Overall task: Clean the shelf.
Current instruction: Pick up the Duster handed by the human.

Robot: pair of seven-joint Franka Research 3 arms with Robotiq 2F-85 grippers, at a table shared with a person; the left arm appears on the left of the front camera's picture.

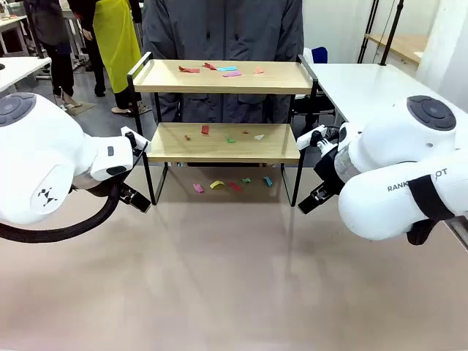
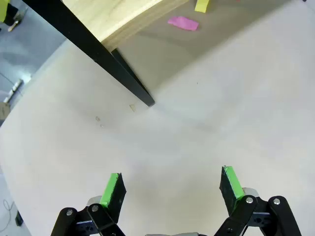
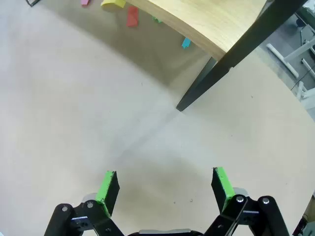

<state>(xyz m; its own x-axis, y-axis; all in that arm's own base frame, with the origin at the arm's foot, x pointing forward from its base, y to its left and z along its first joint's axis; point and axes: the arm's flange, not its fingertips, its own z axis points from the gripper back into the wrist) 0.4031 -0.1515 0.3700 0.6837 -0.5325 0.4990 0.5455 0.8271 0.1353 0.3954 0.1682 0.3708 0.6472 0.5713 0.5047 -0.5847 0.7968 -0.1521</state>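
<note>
A: How do the claws stand?
B: The left claw is spread wide, its green pads far apart; it grips nothing and hangs over bare table; the right claw is likewise released, empty and touching nothing.
A: And the shelf?
B: The shelf stands on the far half of the table, between the two arms; it has two wooden boards in a black frame; a person in a grey coat stands right behind it.
A: How many scraps?
B: Small coloured scraps: five on the top board; five on the lower board, some of them tiny; five more on the table beneath the shelf, pink, yellow, red, green and teal.
A: The arms?
B: The left arm comes in from the left, its wrist bent down just outside the front left leg; the right arm mirrors it by the front right leg; both claws point down at the table, near the legs' feet but apart from them.
</note>
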